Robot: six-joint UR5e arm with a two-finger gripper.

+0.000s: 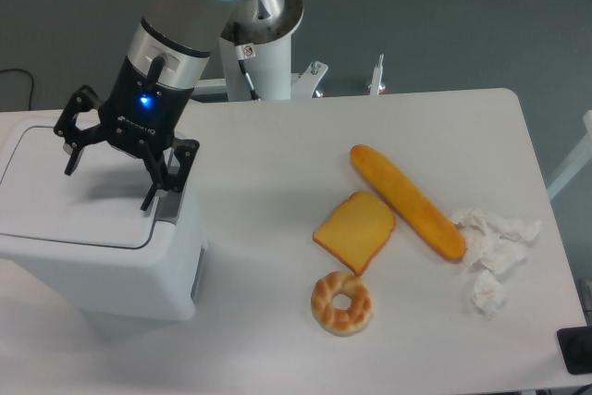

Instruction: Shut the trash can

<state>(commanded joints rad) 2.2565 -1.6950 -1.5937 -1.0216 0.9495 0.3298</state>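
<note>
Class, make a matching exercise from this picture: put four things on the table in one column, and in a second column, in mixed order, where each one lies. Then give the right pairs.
1. trash can
2. baguette
3. doughnut
4. crumpled tissue

A. nearest the table's right edge
B. front of the table, below the bread slice
C. left end, under the gripper
D. slanting between bread slice and tissue

Pairs: 1-C, 2-D, 3-B, 4-A

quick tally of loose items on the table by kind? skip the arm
Bins: 1, the boxy white plastic trash can with its flat lid down
Bread-type foods: 3, the long golden baguette, the yellow toast slice, the glazed ring bagel
Paper: 1, the crumpled white tissue
Total: 5
</note>
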